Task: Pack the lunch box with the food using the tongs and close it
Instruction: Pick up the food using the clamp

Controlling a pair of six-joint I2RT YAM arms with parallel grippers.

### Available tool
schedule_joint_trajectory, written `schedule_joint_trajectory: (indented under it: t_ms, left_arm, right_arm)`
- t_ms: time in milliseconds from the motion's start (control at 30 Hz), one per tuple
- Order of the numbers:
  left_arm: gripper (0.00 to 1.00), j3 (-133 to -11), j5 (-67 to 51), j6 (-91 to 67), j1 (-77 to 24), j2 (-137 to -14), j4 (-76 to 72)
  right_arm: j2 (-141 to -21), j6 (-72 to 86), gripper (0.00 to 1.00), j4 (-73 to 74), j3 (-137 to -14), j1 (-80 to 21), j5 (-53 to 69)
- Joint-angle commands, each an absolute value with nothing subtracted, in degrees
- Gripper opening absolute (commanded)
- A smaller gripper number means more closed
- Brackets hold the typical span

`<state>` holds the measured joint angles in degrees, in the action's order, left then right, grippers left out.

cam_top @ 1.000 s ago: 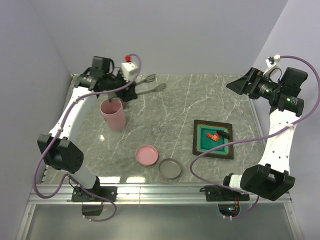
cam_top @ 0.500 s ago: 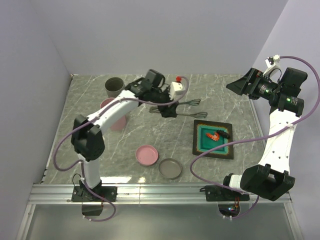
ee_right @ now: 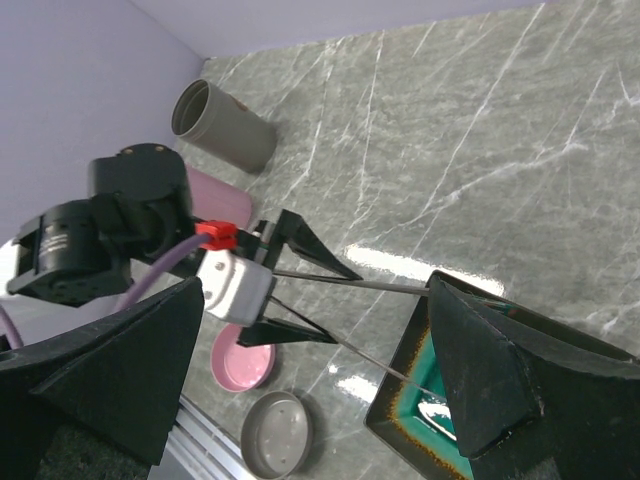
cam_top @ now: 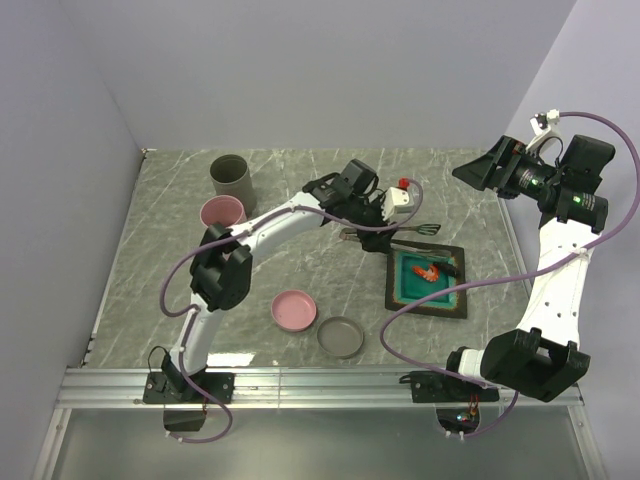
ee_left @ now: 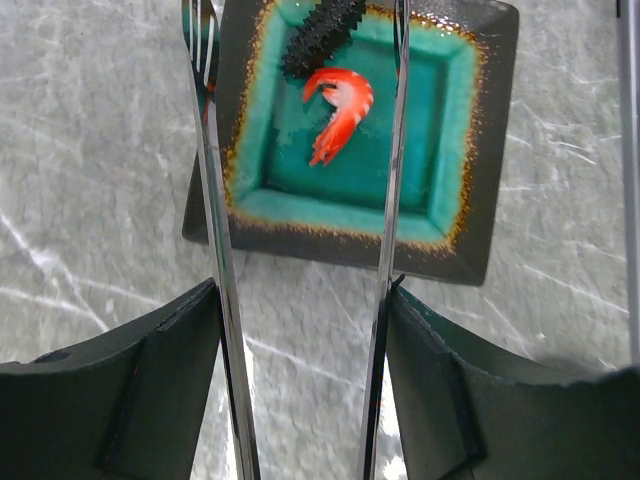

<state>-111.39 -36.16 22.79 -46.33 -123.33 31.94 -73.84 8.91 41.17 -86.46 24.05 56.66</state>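
The left gripper (ee_left: 302, 292) is gripping the tongs (ee_left: 213, 200) over the plate (ee_left: 470, 150), where the shrimp (ee_left: 338, 110) is lying unpacked. The right gripper (ee_right: 315, 290) is hanging wide open.

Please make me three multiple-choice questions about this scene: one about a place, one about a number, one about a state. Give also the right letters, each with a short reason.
1. Where does the red shrimp lie?
A. on the square plate
B. in a glass bowl
C. on a wooden board

2. How many round lids are on the table?
A. one
B. two
C. four

3. What does the left gripper hold?
A. nothing
B. a spoon
C. the tongs

Answers:
1 A: it lies on the plate's teal middle.
2 B: a pink lid and a grey lid lie side by side.
3 C: both slim arms of the tongs run between its fingers.
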Motion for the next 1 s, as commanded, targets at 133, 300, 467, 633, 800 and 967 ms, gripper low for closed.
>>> schedule_joint_trajectory:
  t_ms: [133, 300, 467, 633, 800, 967]
  left_arm:
    - [0.68, -115.58, -34.54, 24.87, -49.57, -126.38, 28.13]
    - [0.68, -116.46, -33.84, 25.58, -50.8, -128.49, 27.86]
    - [0.67, -117.16, -33.57, 25.31, -51.5, -130.51, 26.89]
    - [0.68, -117.77, -32.61, 25.57, -52.12, -132.01, 26.37]
    - [0.67, -117.25, -31.38, 26.1, -52.73, -132.54, 25.49]
    - [0.66, -117.25, -30.15, 25.93, -53.0, -133.07, 24.87]
  right_arm:
    - [-73.56, 8.88, 1.0, 39.55, -87.8, 24.7, 58.1]
    - [-73.56, 8.79, 1.0, 39.38, -87.45, 24.7, 58.18]
    - [-73.65, 8.88, 1.0, 39.2, -87.27, 24.61, 58.27]
    - [-73.74, 8.79, 1.0, 39.46, -87.54, 24.7, 58.27]
    - [-73.74, 8.88, 1.0, 39.46, -87.36, 24.61, 58.18]
    - [-73.39, 8.97, 1.0, 39.2, -86.66, 24.7, 57.92]
